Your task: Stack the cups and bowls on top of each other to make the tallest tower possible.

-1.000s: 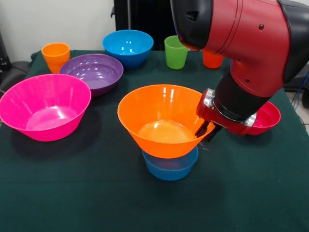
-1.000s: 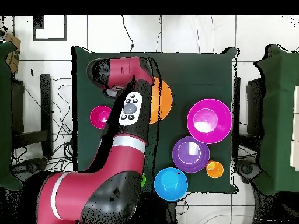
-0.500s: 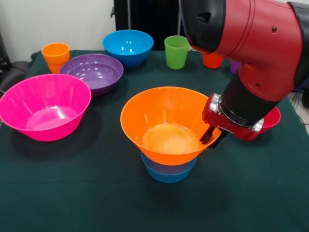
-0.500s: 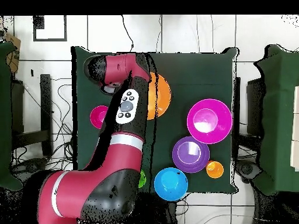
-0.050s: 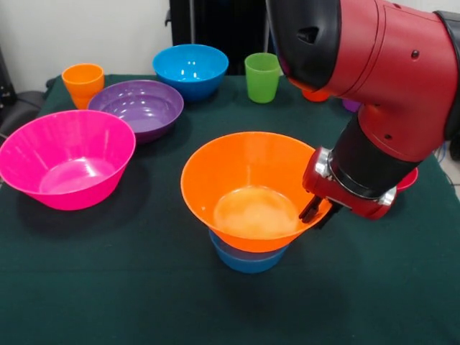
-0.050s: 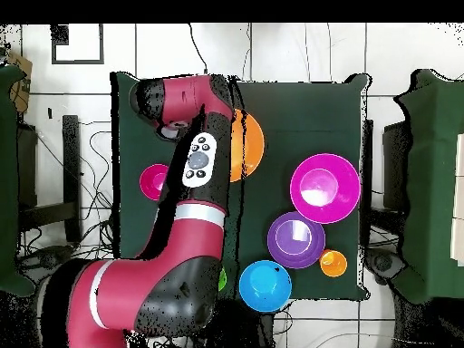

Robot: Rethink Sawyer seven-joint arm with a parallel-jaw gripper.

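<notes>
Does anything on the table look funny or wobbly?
Yes. The big orange bowl sits right way up on a much smaller light-blue bowl, so it overhangs all round and looks top-heavy. The pincer grips its rim on one side. Nothing is spilled or broken.

So the desk (image 5: 86, 287) has a dark green cloth over it. Behind it is a plain pale wall (image 5: 72, 29). The floor (image 6: 299, 50) is white tile with dark grout lines, and cables (image 6: 95, 163) are trailing all over it.
</notes>
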